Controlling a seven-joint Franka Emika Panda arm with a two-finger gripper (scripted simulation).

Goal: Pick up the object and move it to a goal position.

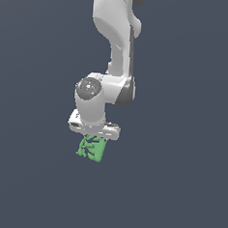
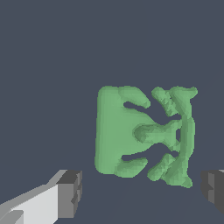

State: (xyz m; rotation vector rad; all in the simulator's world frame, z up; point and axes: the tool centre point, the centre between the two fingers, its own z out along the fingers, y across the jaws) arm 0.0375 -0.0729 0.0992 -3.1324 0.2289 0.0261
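The object (image 1: 92, 149) is a small bright green, roughly square block with darker branching gaps on its face. In the exterior view it lies on the dark grey floor right under my white hand. My gripper (image 1: 94, 134) hangs just above it, and its fingers are hard to make out there. In the wrist view the object (image 2: 131, 135) fills the middle. My gripper (image 2: 141, 192) is open, with one dark fingertip (image 2: 70, 192) on each side, set wider than the block. The pads do not touch the block.
The dark grey floor (image 1: 178, 189) runs flat all round the block. The white arm (image 1: 115, 33) rises from the hand to the top edge of the exterior view. No other object shows.
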